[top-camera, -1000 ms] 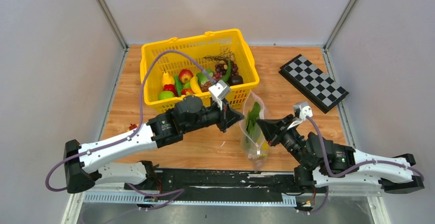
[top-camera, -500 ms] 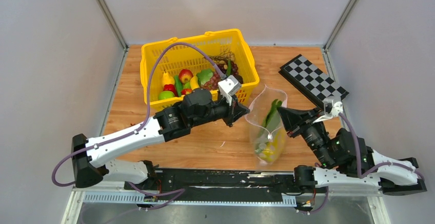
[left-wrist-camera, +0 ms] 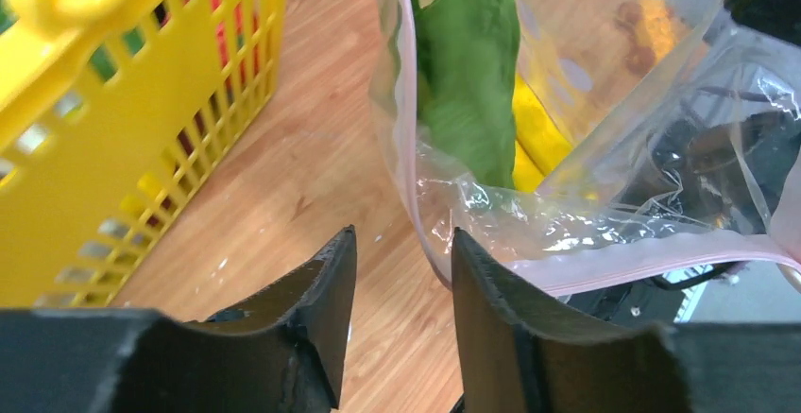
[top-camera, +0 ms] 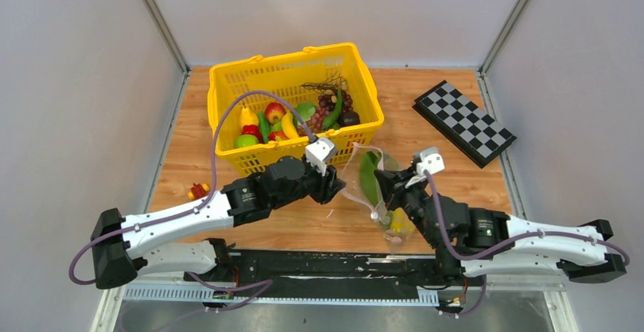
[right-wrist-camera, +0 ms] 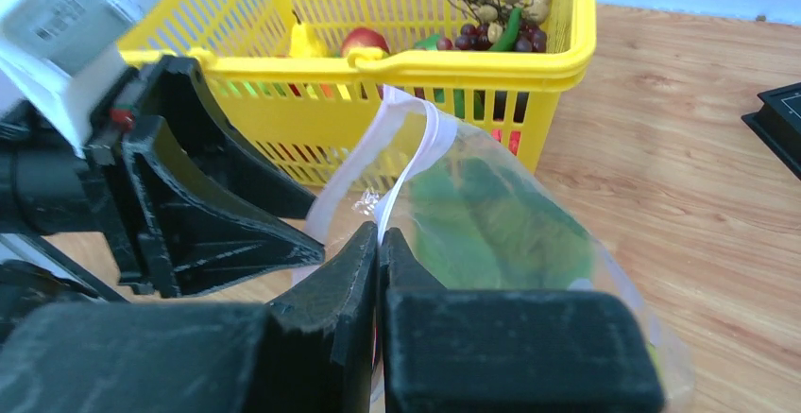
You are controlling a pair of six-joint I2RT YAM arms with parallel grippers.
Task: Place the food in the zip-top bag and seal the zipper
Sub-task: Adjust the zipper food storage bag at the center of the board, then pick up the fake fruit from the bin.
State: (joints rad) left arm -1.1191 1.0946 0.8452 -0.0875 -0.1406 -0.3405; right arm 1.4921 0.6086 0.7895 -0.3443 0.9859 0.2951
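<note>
The right gripper (right-wrist-camera: 378, 235) is clamped on the bag (left-wrist-camera: 586, 210) at its pink-white zipper (left-wrist-camera: 652, 260) edge, holding the mouth up. The left gripper (left-wrist-camera: 400, 238) is spread, with only bare table (left-wrist-camera: 312, 177) between its fingers and the bag's other lip just beside it. To do this well, I judge the left should slide onto that lip, pinch just below the strip, then draw left gently so the mouth gapes. The bag stands between the arms, on the near side of the yellow basket (top-camera: 281, 57). It is clear and crinkled, holding a green leaf (left-wrist-camera: 468, 73) and a yellow piece (left-wrist-camera: 540, 139).
</note>
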